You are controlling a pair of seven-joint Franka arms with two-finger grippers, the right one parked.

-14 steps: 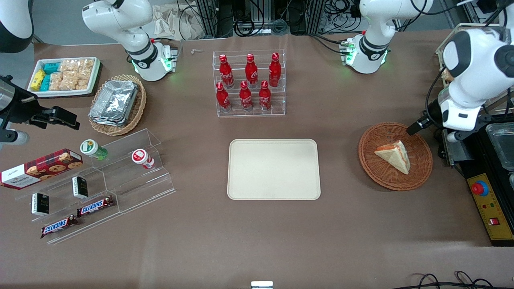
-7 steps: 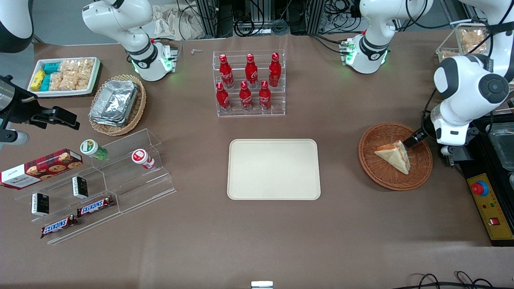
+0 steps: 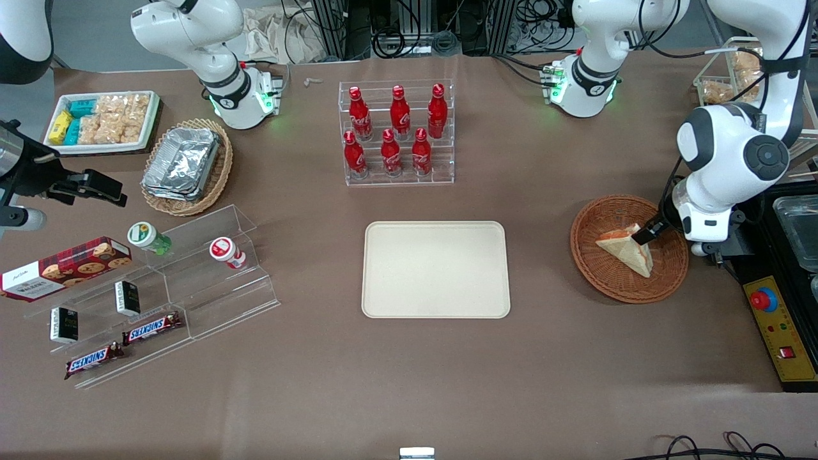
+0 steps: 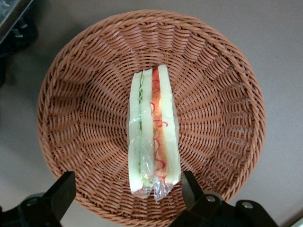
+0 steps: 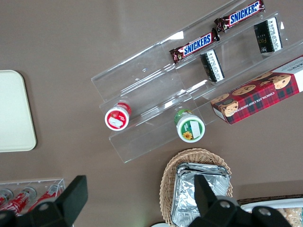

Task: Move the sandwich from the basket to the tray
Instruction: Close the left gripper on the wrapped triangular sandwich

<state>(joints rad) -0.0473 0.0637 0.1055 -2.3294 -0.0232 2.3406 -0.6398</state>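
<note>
Table (image 3: pixel 409 370): brown covering, carrying all items listed below.

Tray (image 3: pixel 436 269): cream-beige, rectangular with rounded corners, lying flat at the middle of the table, nearer the front camera than the bottle rack (image 3: pixel 397 133). Nothing lies on it.

Bottle rack: clear, stepped, holding six red bottles in two rows.

Clear stepped display stand (image 3: pixel 160 294): toward the parked arm's end, with two Snickers bars (image 3: pixel 152 327), small dark boxes, a cookie box (image 3: pixel 64 267) and two capped cups on it.

Basket (image 3: pixel 613 281): round, reddish-brown wicker, toward the working arm's end of the table and well apart from the tray. The wrist view shows its weave and full rim (image 4: pixel 75 94).

Tan wicker basket (image 3: pixel 220 172): holds stacked foil containers, near the white snack tray (image 3: pixel 102 148).

Sandwich (image 3: pixel 623 252): lies inside the reddish-brown basket, roughly at its centre. In the wrist view the sandwich (image 4: pixel 153 132) presents its cut edge, with green filling along one side, orange-red along the other, and clear wrap bunched at one end.

Gripper (image 3: pixel 641 235): positioned over the basket, well above it and at the sandwich's end farther from the front camera. In the wrist view the fingers (image 4: pixel 59 194) stand spread apart, one on either side of the sandwich's wrapped end. Contact with the wrap is not made.
</note>
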